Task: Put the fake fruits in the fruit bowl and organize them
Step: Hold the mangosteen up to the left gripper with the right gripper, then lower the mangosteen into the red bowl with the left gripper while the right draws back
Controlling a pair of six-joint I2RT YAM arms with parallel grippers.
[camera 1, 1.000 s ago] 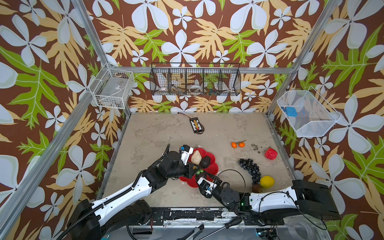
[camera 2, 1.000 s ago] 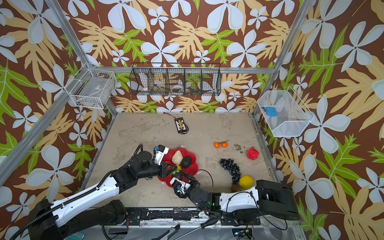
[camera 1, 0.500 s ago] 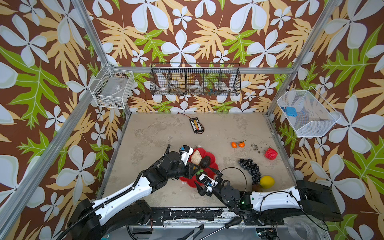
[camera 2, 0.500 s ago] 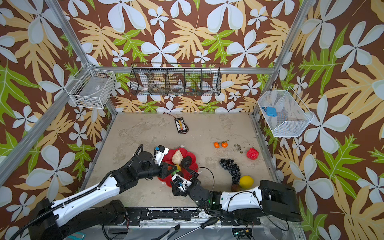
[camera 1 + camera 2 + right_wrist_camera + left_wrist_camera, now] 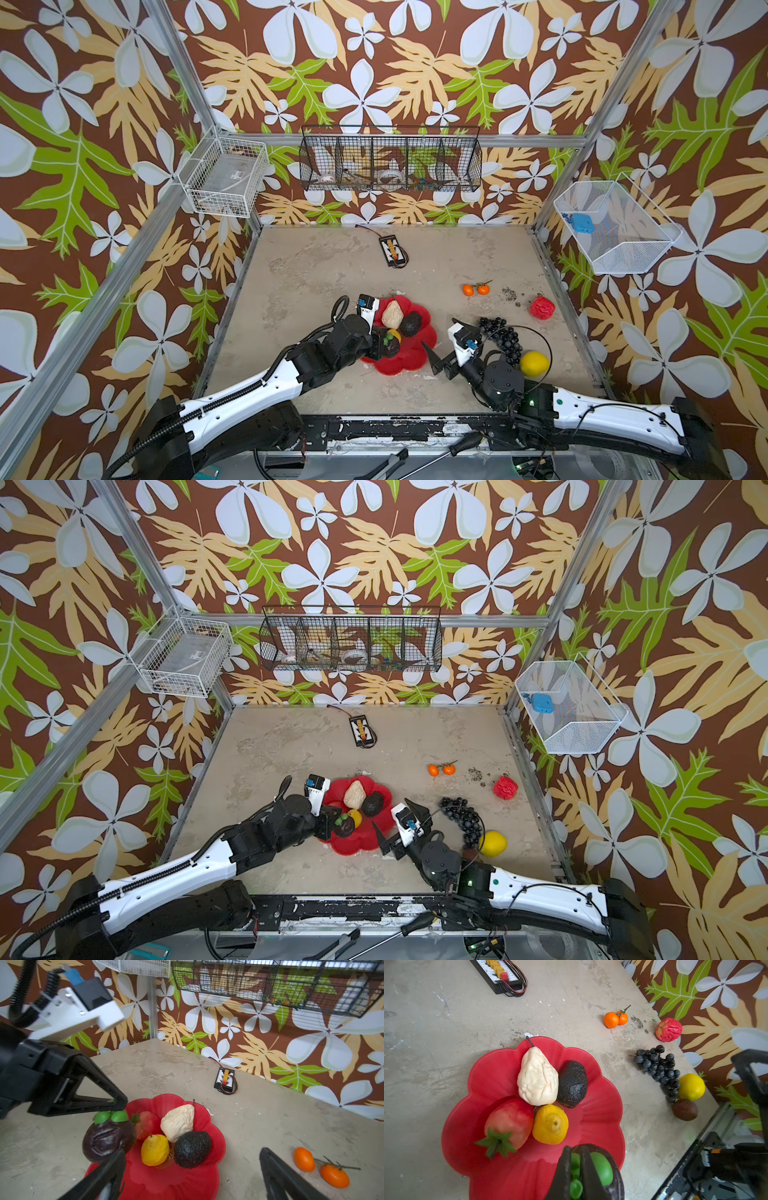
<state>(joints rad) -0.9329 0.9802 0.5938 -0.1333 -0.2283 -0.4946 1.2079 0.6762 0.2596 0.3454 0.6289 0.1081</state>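
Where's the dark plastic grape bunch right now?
In both top views the dark plastic grape bunch lies on the table right of centre, between the glossy red flower-shaped bowl and the yellow plastic lemon.

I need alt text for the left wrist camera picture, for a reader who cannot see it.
The left pincer, shut on the green leaves of a dark purple fruit, holds it over the rim of the red flower-shaped bowl, where a pear, an avocado, a strawberry and a yellow citrus lie. On the table beyond lie oranges, an apple, grapes and a lemon.
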